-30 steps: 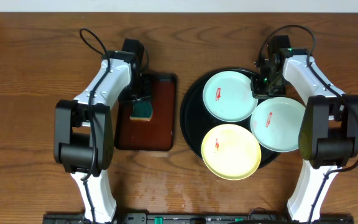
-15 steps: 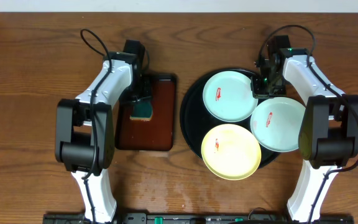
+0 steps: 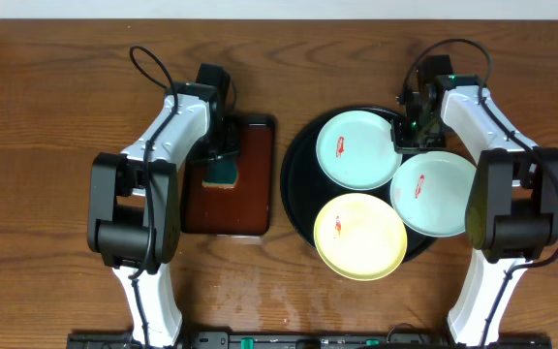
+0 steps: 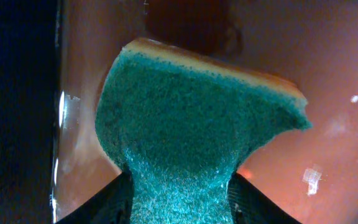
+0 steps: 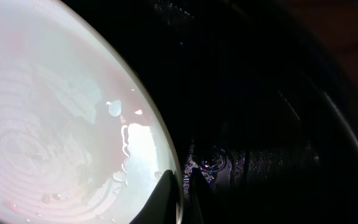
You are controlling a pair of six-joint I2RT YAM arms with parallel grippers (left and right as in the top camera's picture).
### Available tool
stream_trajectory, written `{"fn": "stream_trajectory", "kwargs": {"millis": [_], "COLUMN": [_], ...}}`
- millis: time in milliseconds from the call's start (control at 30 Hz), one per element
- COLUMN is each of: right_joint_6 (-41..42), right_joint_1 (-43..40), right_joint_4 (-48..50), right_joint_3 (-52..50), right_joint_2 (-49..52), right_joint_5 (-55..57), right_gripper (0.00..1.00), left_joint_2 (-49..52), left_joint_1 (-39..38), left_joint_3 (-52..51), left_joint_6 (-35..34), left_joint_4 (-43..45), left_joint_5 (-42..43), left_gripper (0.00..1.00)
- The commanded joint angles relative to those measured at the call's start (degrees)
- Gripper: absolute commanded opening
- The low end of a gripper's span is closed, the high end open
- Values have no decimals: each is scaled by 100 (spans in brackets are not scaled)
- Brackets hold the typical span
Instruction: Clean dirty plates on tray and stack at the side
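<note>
Three plates lie on the round black tray (image 3: 298, 184): a mint-blue plate (image 3: 356, 148) at the back with a red smear, a second mint-blue plate (image 3: 434, 194) at the right, and a yellow plate (image 3: 360, 236) in front with a red smear. My right gripper (image 3: 405, 136) is shut on the right rim of the back mint-blue plate (image 5: 61, 124), one finger (image 5: 164, 198) on each side of the rim. My left gripper (image 3: 223, 155) is shut on a teal sponge (image 4: 191, 137) over the brown-red rectangular tray (image 3: 245, 208).
The brown-red tray (image 4: 328, 81) sits left of the black tray, with a narrow gap of wood table between them. The black tray's floor (image 5: 266, 106) is wet by the plate rim.
The left arm has shifted very slightly to the right. The right arm and the plates have not moved.
</note>
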Motion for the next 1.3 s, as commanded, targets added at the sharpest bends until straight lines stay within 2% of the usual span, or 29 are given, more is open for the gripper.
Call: {"fn": "stream_trajectory", "kwargs": {"millis": [0, 167, 300, 367, 567, 767, 867, 1033, 1167, 1267], "right_joint_6": [15, 15, 15, 15, 13, 13, 11, 11, 11, 11], "right_joint_1": [35, 35, 35, 35, 35, 28, 28, 28, 28, 28], "right_joint_4": [13, 13, 13, 13, 15, 31, 31, 33, 37, 74], "right_joint_3": [-35, -35, -35, -35, -35, -35, -35, -35, -35, -35], "right_joint_2": [35, 35, 35, 35, 35, 35, 35, 35, 35, 35], "right_joint_5": [55, 52, 55, 55, 55, 55, 55, 55, 57, 57], "right_gripper": [8, 8, 8, 7, 1, 1, 9, 11, 29, 34], "left_joint_2": [170, 168, 52, -120, -920, -1746, -2015, -2275, -2339, -2339], "left_joint_1": [-20, -20, -2, -2, -2, -15, -15, -15, -26, -74], "left_joint_3": [-297, -297, -164, -96, -85, -85, -85, -85, -87, -87], "left_joint_6": [26, 31, 52, 52, 50, 52, 55, 96, 96, 96], "left_joint_4": [20, 31, -74, -125, -144, -168, -164, -98, -105, -118], "left_joint_5": [-72, -70, -70, -70, -70, -70, -70, -72, -70, -72], "left_gripper": [41, 33, 19, 8, 7, 7, 7, 7, 7, 7]}}
